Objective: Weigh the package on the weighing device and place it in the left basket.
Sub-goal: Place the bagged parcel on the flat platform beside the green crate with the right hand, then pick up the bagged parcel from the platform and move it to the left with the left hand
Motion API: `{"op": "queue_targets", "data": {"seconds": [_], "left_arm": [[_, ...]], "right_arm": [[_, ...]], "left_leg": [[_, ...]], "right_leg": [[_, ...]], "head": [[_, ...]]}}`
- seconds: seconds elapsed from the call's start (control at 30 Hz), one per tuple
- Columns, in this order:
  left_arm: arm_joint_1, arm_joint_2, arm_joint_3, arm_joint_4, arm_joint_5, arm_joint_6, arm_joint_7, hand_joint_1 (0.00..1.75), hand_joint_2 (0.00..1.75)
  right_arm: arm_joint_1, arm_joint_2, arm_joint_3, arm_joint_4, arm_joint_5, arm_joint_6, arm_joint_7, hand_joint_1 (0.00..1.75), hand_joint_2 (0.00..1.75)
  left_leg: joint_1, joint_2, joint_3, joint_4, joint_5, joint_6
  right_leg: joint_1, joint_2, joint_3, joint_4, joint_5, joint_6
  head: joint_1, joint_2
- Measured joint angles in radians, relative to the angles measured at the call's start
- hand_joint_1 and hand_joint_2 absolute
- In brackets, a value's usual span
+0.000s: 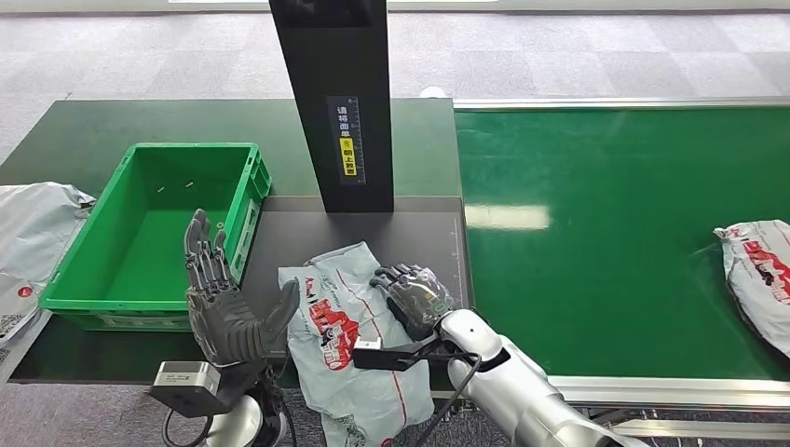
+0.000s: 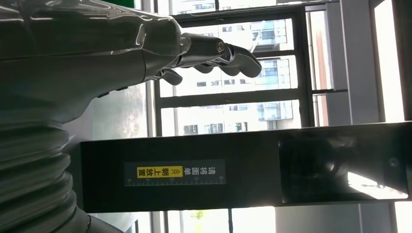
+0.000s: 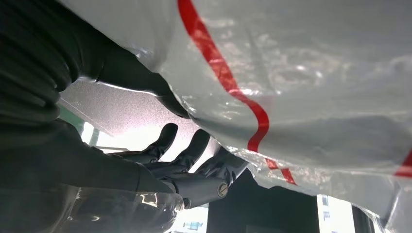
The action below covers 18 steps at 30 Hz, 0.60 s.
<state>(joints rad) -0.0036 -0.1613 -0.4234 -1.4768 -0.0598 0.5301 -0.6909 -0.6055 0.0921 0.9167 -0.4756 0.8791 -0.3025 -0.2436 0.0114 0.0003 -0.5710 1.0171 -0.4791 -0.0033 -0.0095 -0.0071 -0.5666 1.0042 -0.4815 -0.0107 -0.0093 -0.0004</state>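
Head view: your right hand (image 1: 410,296) lies at the right edge of the package (image 1: 347,340), a grey plastic mailer with red print. Its fingers (image 1: 391,277) rest on the mailer's upper right corner, and the bag spreads away from the palm toward your left hand. In the right wrist view you see the right hand (image 3: 160,160) from below, its fingers (image 3: 194,145) at the package's edge and touching the plastic; whether they pinch the film or merely touch it you cannot tell.

The package lies on the dark weighing device (image 1: 424,237), its near end hanging over the front edge. The black scanner column (image 1: 335,102) stands beyond both hands.

Your left hand (image 1: 224,303) is raised just left of the package, palm facing right, fingers spread, holding nothing. The green basket (image 1: 244,200) sits directly beyond and left of this hand. A second mailer (image 1: 759,275) lies on the green conveyor (image 1: 606,242), well right of your right hand.
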Motion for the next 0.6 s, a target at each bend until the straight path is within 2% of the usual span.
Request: {"op": "queue_targets", "data": {"seconds": [0.2,0.27,0.47,0.6], "left_arm": [[-0.004,0.000,0.000,0.036,-0.034,-0.026,0.007,0.00,1.75],[-0.020,0.002,-0.004,0.075,-0.138,-0.014,0.065,0.00,1.75],[-0.110,0.014,-0.012,0.328,-0.670,0.033,0.457,0.00,1.75],[-0.181,0.011,-0.011,0.503,-0.941,-0.035,0.730,0.00,1.75]], "right_arm": [[0.019,0.000,-0.014,0.010,-0.010,-0.058,0.002,1.75,1.75],[0.022,0.000,-0.022,0.011,0.005,-0.058,0.011,1.75,1.75],[0.036,0.009,-0.050,0.007,0.054,-0.054,0.031,1.75,1.75],[0.043,0.014,-0.067,0.003,0.080,-0.047,0.049,1.75,1.75]], "left_leg": [[0.000,0.000,0.000,0.000,0.000,0.000],[0.000,0.000,0.000,0.000,0.000,0.000],[0.000,0.001,0.001,0.000,0.001,-0.001],[0.000,0.000,0.001,0.000,0.001,-0.002]], "right_leg": [[0.000,0.000,0.000,0.000,0.000,0.000],[0.000,0.000,0.000,0.000,0.000,0.000],[0.000,0.001,0.000,0.000,0.001,-0.001],[0.000,0.000,0.000,0.000,0.001,-0.001]], "head": [[0.000,0.000],[0.000,0.000],[0.000,0.000],[0.000,0.000]]}}
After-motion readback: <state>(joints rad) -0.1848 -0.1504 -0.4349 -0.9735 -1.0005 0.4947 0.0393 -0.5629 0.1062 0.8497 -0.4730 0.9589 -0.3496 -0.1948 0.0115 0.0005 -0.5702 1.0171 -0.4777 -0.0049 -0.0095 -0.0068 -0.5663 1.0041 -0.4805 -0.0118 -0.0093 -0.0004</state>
